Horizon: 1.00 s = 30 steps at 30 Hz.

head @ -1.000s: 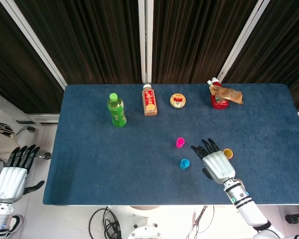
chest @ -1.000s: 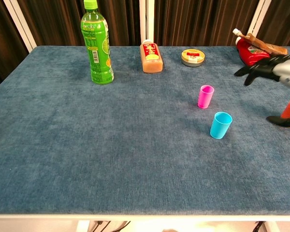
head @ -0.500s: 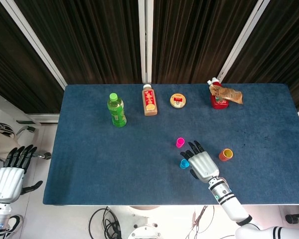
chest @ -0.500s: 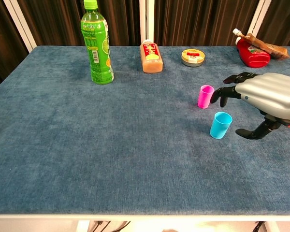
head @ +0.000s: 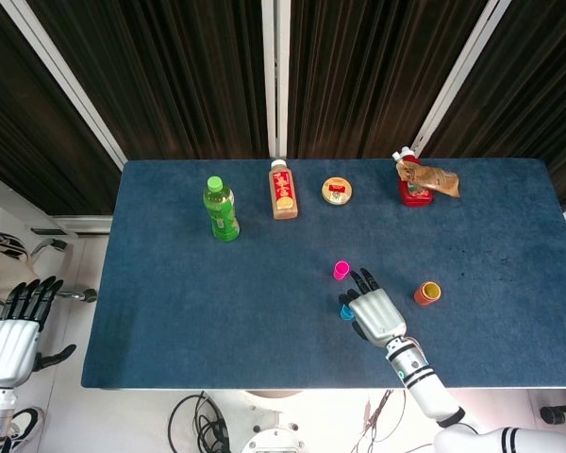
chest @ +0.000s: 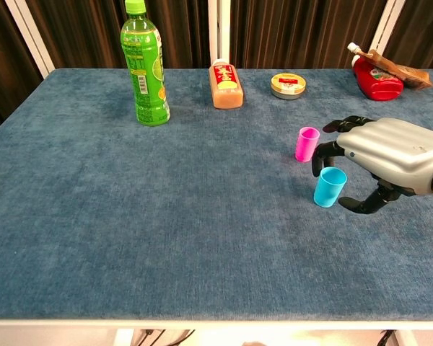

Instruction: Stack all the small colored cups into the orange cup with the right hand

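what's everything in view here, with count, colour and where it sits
table: 1, blue cloth top
blue cup: 1, cyan, front right, by the right hand's fingers
pink cup: 1, magenta, just behind the blue cup
orange cup: 1, orange with a yellow inside, right of the hand
green bottle: 1, back left
orange bottle: 1, back centre
round tin: 1, back centre-right
red pouch: 1, back right
right hand: open, at the blue cup
left hand: open, off the table
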### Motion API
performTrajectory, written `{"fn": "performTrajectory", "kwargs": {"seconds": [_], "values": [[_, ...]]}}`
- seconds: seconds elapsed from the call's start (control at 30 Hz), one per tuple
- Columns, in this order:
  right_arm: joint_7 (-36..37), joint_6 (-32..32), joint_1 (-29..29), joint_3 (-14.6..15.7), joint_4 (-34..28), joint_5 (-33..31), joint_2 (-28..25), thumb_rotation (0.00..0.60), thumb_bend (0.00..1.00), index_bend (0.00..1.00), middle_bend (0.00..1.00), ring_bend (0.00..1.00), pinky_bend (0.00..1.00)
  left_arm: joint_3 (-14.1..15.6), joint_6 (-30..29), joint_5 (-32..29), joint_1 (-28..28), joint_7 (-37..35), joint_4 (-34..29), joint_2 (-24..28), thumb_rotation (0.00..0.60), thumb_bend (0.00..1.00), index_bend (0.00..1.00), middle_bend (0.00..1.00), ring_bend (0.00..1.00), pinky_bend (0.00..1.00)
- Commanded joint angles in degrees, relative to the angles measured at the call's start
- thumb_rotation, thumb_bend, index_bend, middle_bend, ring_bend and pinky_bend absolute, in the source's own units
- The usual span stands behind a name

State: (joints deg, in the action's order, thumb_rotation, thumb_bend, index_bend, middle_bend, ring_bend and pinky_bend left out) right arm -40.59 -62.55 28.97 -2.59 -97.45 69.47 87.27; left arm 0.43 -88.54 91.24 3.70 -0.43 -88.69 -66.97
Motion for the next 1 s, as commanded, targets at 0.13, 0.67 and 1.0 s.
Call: {"fn": "performTrajectory", "kwargs": {"seconds": [0.13,0.67,1.0], "values": [[-0.2,-0.91,-0.01,0.12,0.76,0.04,0.84,0.6,0.29,0.4,0.4,0.1,0.0,0.07,0.07,0.11,-0.03,-0.21,0.04,-0.02,0.6,0.03,0.02,0.03,0.0,0.0],[3.06,-6.43,-1.25,-1.61,-2.29,3.33,-2.2,0.6,0.33,0.5,0.48,0.14,0.0,0.05,-0.21,0.37,-0.19,-0.02,-0.14,0.06,0.6,0.03,0.02,0.03,0.0,0.0],[7.23,-8.49,-3.95,-5.16,-6.12,-3.48,-12.31,0.6,0.33,0.5,0.48,0.14,0.0,-0.06,-0.37,0.86,-0.01,0.09,0.0,-0.28,0.6,0.03,0.02,0.03,0.0,0.0]]}}
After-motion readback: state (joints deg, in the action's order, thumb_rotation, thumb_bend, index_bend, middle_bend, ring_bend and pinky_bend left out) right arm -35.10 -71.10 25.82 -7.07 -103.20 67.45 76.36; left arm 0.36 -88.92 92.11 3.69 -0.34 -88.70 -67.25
